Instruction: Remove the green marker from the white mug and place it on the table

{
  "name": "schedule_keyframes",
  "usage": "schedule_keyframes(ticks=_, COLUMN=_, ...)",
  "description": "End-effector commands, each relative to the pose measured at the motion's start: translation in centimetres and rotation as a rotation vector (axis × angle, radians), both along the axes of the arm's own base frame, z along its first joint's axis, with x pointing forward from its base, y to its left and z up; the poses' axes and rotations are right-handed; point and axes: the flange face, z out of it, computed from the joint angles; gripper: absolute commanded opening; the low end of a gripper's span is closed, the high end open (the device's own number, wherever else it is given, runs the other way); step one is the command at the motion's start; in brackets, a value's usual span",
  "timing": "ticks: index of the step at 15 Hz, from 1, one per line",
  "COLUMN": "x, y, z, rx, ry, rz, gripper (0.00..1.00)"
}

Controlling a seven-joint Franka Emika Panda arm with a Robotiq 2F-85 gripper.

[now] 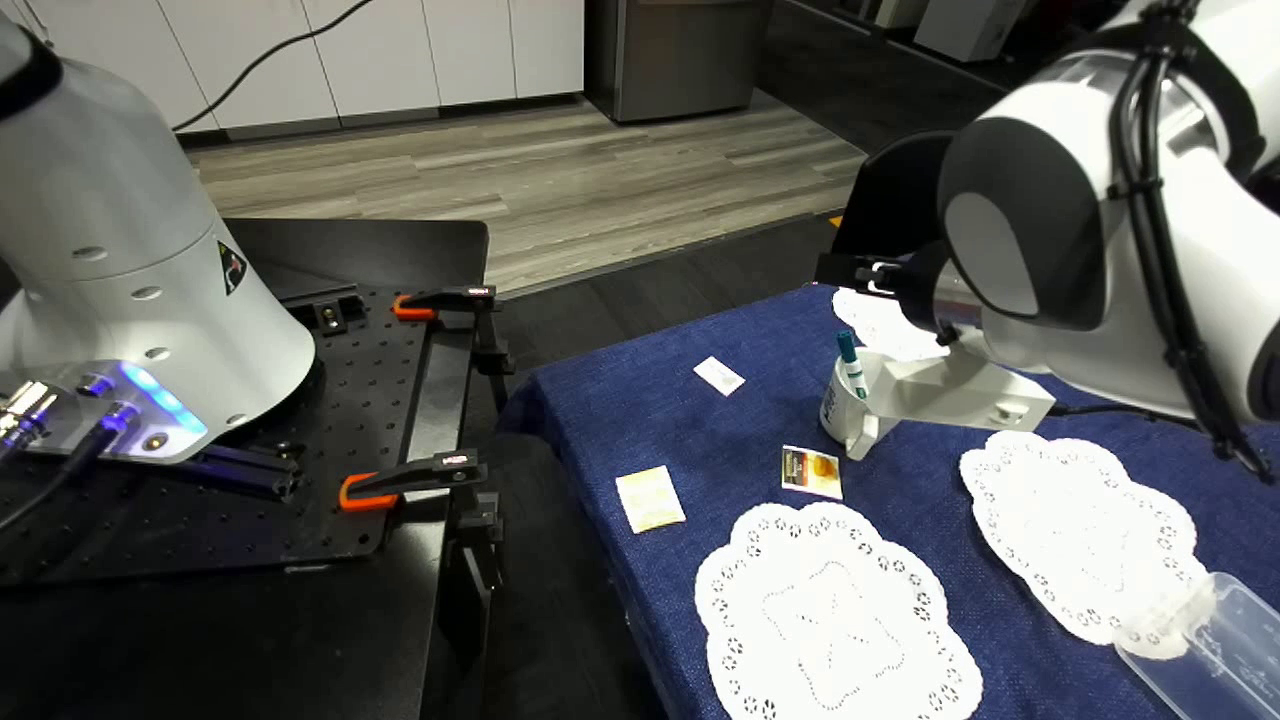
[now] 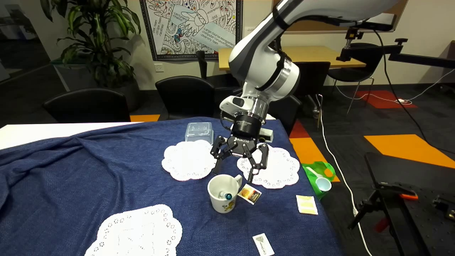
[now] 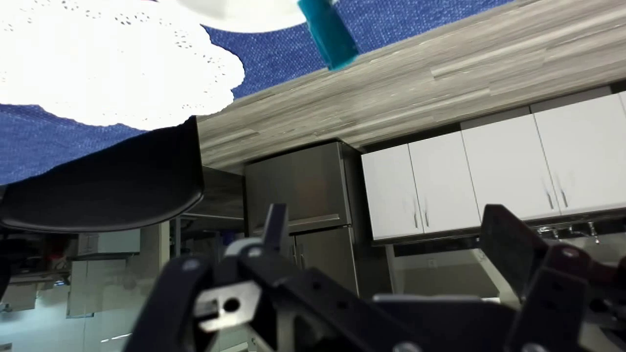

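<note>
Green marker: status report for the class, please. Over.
Gripper open, holding nothing. Green marker tilted inside white mug, top end sticking out. Nothing seen blocking it.

A navy-blue cloth (image 2: 138,174) drapes the desk (image 1: 620,400), where three scalloped white lace doilies (image 2: 191,160) lie flat. Among them, a white mug (image 2: 217,204) stands upright, with a picture-fronted packet (image 2: 250,193) just beside it. A yellow-and-white packet (image 2: 306,204) lies near the desk's edge, and a smaller white packet (image 2: 263,244) rests well apart from it. A clear plastic container (image 2: 199,132) sits at the rim of one doily.
</note>
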Motion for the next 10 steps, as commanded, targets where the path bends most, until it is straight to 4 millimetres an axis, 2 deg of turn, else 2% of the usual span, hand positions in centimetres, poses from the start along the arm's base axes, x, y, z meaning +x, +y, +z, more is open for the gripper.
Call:
schedule_keyframes(ticks=1, x=0.2, y=-0.5, z=-0.7, rx=-0.004, ry=0.008, rz=-0.007, gripper=1.0)
schedule_keyframes(ticks=4, x=0.4, y=-0.8, z=-1.9, rx=-0.006, ry=0.017, rz=-0.011, gripper=1.0)
schedule_keyframes(ticks=10, x=1.1, y=-1.4, z=-2.3, rx=0.004, ry=-0.089, rz=0.07, gripper=1.0)
